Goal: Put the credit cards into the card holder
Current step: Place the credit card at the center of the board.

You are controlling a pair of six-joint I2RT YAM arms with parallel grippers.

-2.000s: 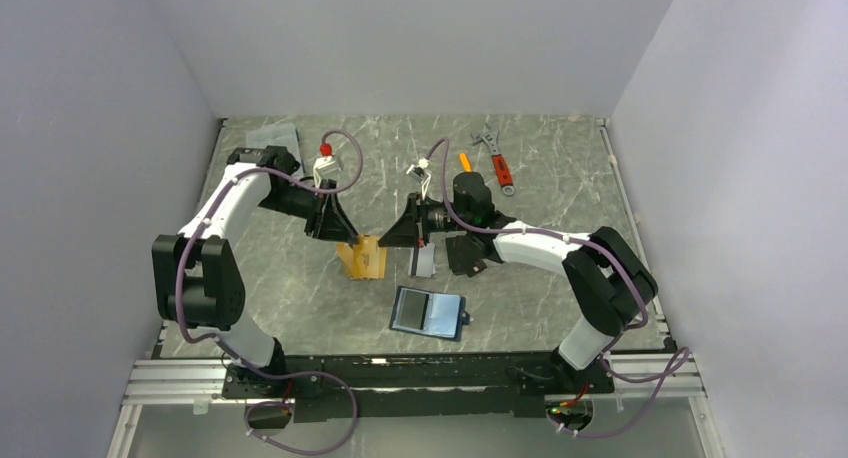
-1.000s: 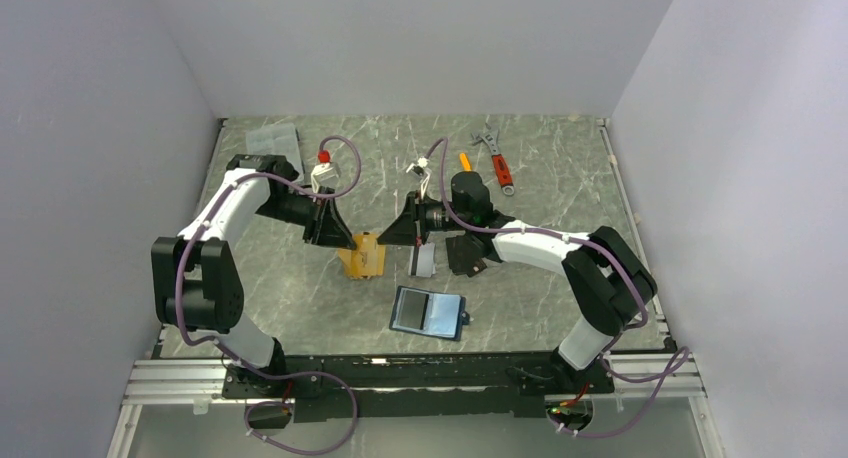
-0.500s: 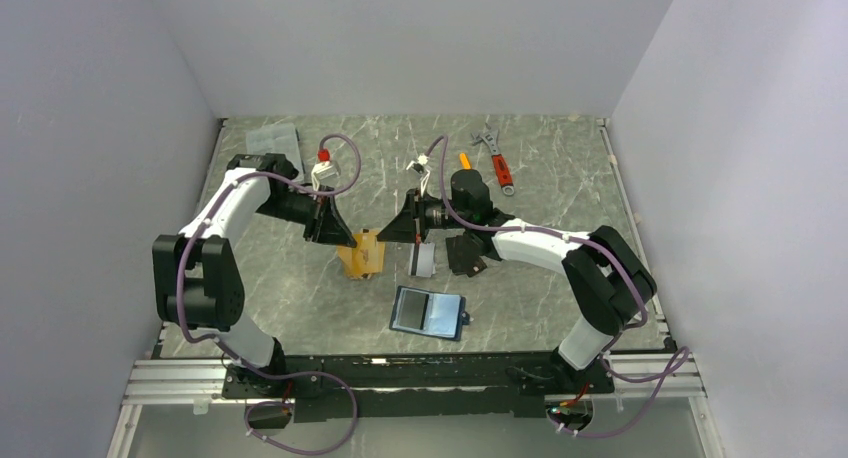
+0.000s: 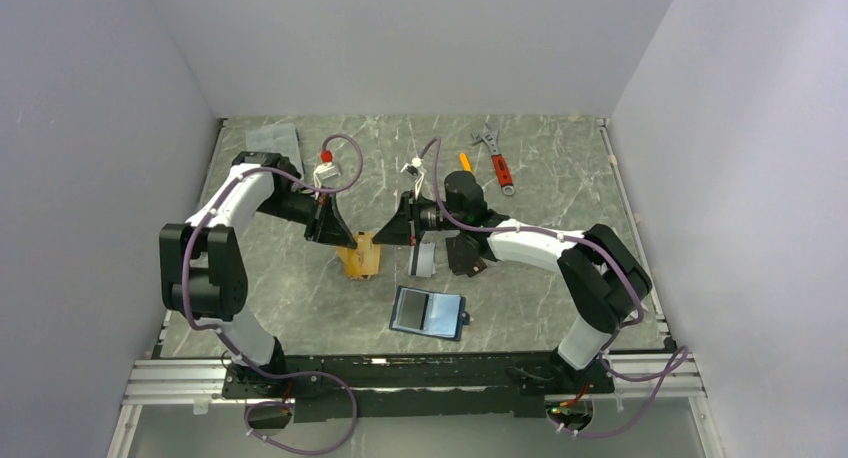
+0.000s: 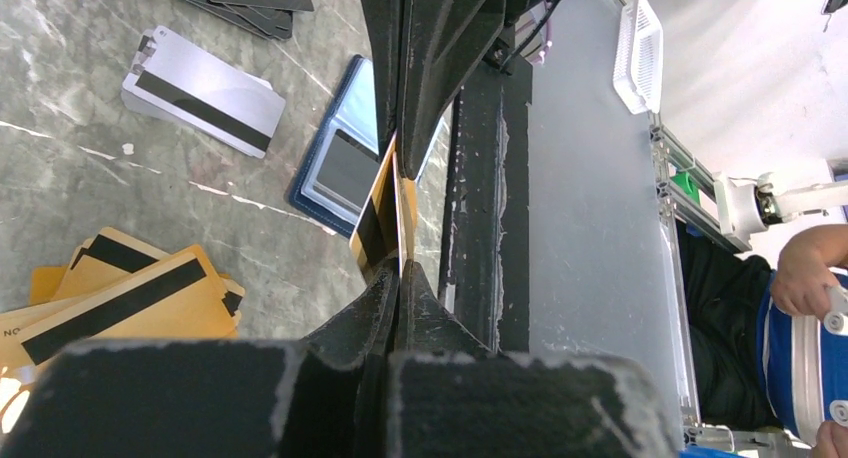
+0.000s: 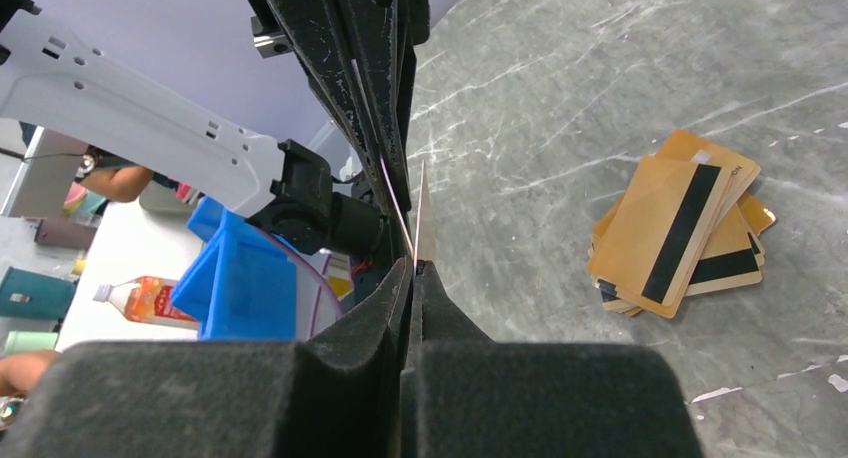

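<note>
two thin orange-tan plastic cards are in the air, edge-on, pinched from both ends. left gripper [image 5: 402, 270] is fully closed on one edge, right gripper [image 6: 413, 266] clamped tight on the opposite edge. on the grey marble-look table [image 4: 560, 178]: fanned pile of orange-tan cards [image 4: 361, 262] just under the fingers, count unclear. small stack of white-grey striped cards [image 4: 423, 261]. pile of black cards [image 4: 467, 256], at least two. one navy folding card holder [image 4: 428, 312], open flat, nearer the bases, apart from the fingers.

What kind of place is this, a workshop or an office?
Probably a robotics lab test booth: a left arm and right arm bolted to a rail, plain walls boxing in the table, and staged props like cards and a wrench.
</note>
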